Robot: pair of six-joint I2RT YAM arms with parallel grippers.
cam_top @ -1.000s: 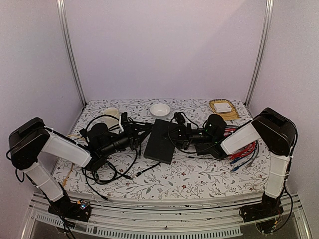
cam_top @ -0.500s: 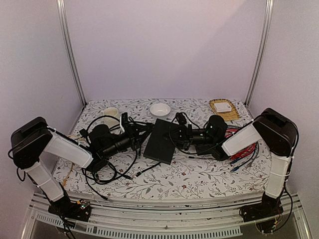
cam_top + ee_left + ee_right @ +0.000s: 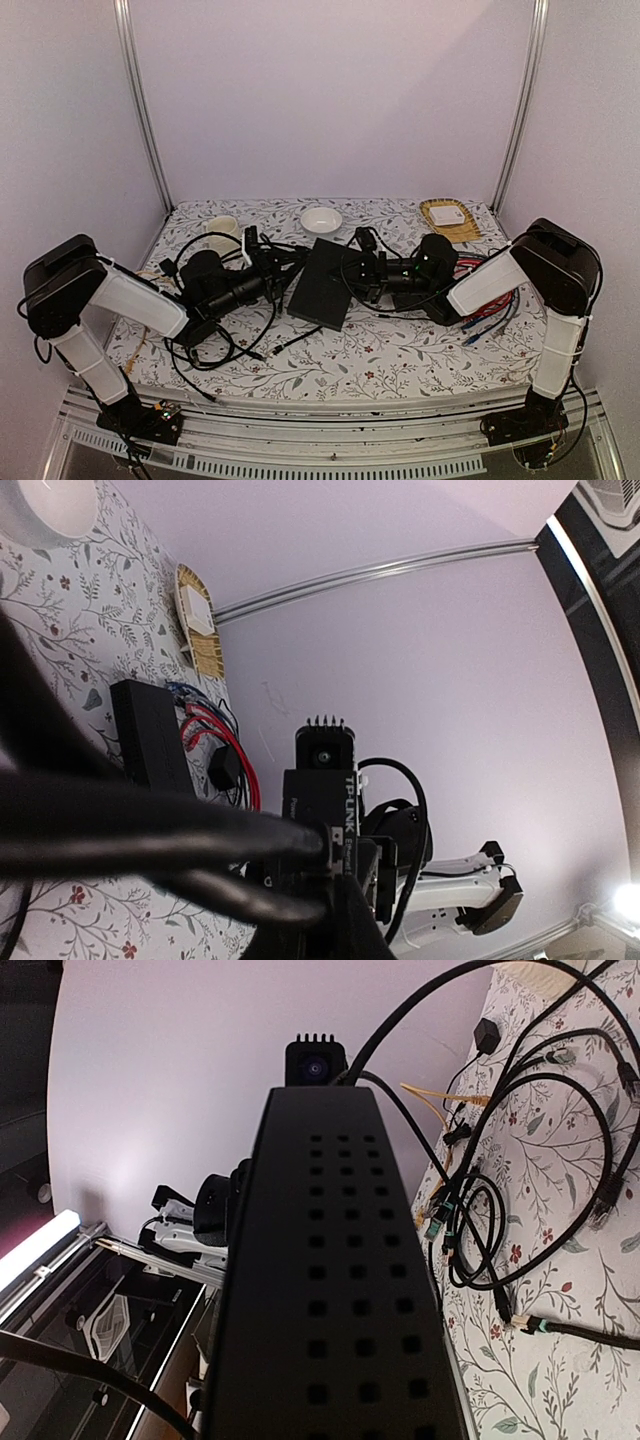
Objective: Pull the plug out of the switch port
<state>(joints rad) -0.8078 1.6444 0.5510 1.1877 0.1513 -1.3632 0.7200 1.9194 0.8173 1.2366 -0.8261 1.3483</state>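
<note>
The switch, a flat black box, is held tilted above mid-table between both arms. My left gripper reaches its left narrow edge. In the left wrist view my dark fingers are shut on a black plug whose tip meets the switch's labelled port face; whether it sits inside the port I cannot tell. My right gripper is shut on the switch's right edge. In the right wrist view the switch's vented side fills the middle of the frame and hides the fingers.
A second black box lies by red and blue cables at the right. Loose black cables sprawl at the left. A white bowl, a cup and a wicker tray stand at the back.
Both arms have shifted only slightly. Each gripper keeps the same hold.
</note>
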